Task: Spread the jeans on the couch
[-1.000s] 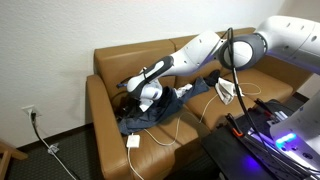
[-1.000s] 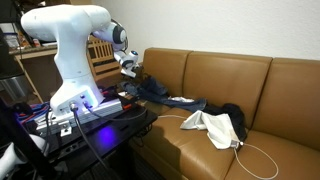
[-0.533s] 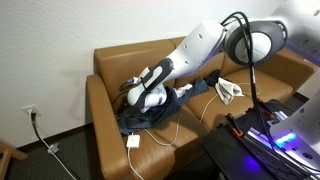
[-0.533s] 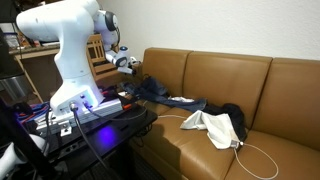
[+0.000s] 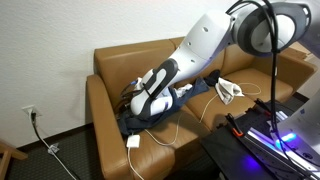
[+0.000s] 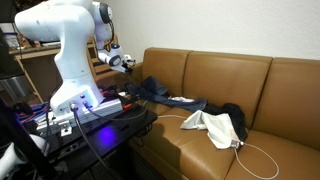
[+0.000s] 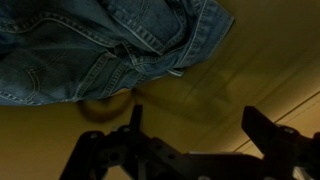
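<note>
Hanging over the arm-end seat of the couch [image 5: 108, 62], the gripper [image 5: 130, 98] has its jaws spread wide w/ nothing between them. The wrist view shows it best: the dark fingers [image 7: 265, 130] stand well apart and the gap betw. them holds only bare tan leather [image 7: 240, 85]. The jeans [image 7: 100, 45] lie just ahead of the fingertips in that view, rumpled, seams and folds bunched up, not touched by either finger. In both exterior views the jeans [image 5: 155, 118] sit in a heap on the end cushion, just below the gripper and trailing off from it toward the middle of the couch; one leg runs out flat along the seat [image 6: 185, 101]. Seen side-on, the gripper [image 6: 127, 62] is up near the couch arm, a bit above the pile and clear of it. Down past the gripper, at the front edge of the same cushion, there's a white cable w/ a square plug block [image 5: 133, 142]. Well apart from the gripper, on the next cushion along, a crumpled white cloth [image 6: 210, 125] lies next to sth dark [image 6: 233, 115], too small to tell what. A thin white cord [image 6: 255, 160] loops over the seat beyond that.
</note>
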Action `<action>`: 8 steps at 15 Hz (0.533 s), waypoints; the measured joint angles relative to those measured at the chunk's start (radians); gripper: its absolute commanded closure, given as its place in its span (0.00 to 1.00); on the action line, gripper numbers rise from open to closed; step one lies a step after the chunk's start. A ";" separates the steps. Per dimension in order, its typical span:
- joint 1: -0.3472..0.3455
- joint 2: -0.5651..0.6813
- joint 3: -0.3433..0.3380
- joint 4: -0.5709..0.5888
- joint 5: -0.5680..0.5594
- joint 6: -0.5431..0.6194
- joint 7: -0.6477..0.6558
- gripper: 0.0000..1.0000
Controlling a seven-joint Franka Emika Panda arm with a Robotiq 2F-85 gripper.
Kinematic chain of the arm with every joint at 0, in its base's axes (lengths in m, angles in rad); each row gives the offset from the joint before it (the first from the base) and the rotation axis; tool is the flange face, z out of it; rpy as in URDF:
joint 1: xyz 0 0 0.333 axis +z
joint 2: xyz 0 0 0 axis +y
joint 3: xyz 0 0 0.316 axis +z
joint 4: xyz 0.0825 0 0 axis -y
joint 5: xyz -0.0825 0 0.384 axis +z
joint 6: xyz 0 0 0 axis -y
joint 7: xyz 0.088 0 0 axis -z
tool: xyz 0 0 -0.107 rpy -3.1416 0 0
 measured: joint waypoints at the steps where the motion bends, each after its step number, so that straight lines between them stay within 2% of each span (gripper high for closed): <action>1: -0.001 0.003 -0.004 0.000 -0.001 0.000 0.000 0.00; 3: 0.020 0.002 -0.054 -0.010 -0.063 0.009 0.113 0.00; 5: 0.100 -0.019 -0.172 -0.063 -0.057 0.053 0.245 0.00; 6: 0.147 -0.038 -0.230 -0.106 -0.038 0.072 0.304 0.00; 8: 0.250 -0.086 -0.315 -0.199 0.092 0.084 0.351 0.00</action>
